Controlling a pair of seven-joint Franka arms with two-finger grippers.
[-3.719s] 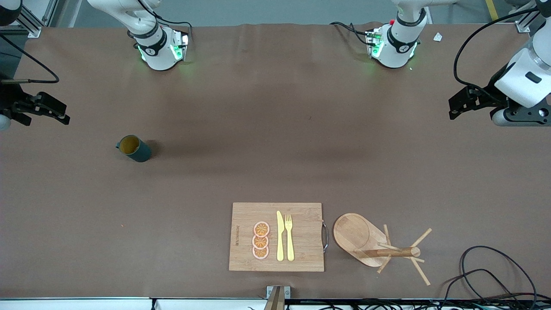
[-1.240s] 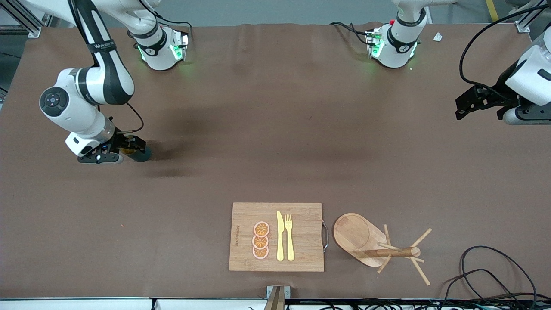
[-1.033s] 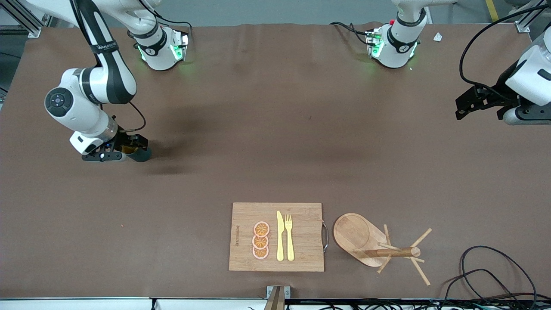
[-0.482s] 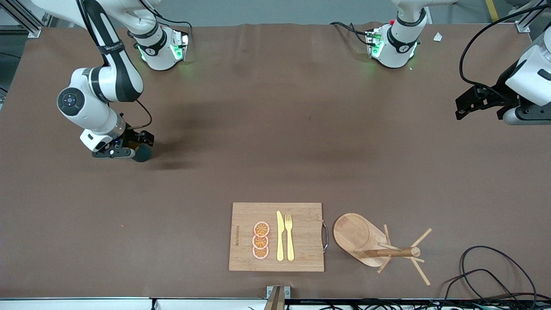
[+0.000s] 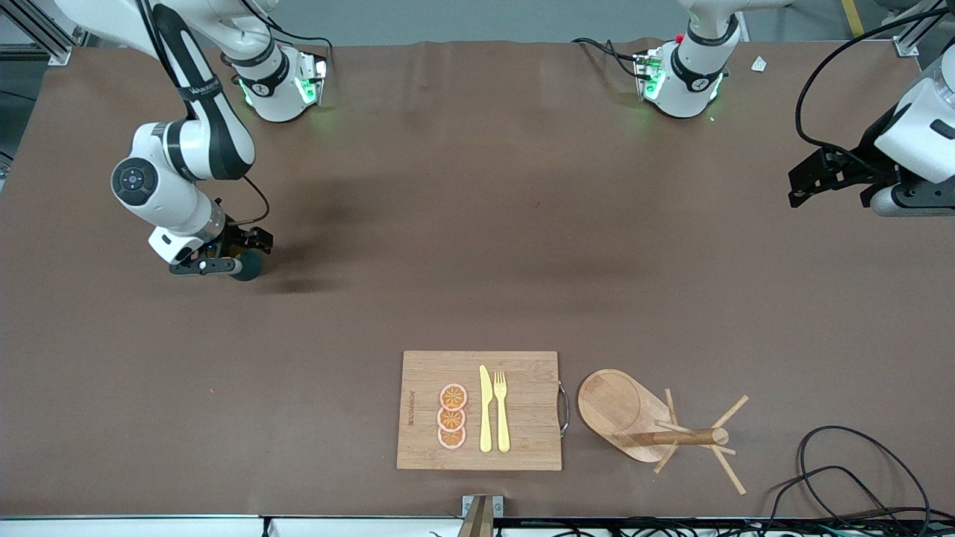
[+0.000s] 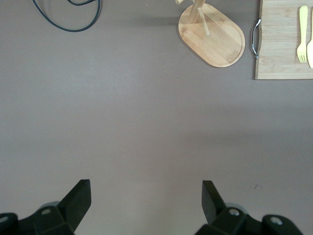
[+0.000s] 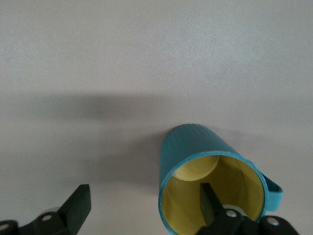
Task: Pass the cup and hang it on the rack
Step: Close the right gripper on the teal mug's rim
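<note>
The cup point(image 7: 210, 171) holds one of the right gripper's point(image 7: 142, 205) spread fingers point(image 7: 208, 198).

Nothing legible — cutting board point(image 5: 479, 410) mark unreadable.

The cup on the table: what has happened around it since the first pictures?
The right gripper swung in from the table's edge to the cup; its open jaws now straddle the rim, one inside, without gripping. The cup has not moved. The left gripper waits open over its end of the table; the rack is unchanged.
</note>
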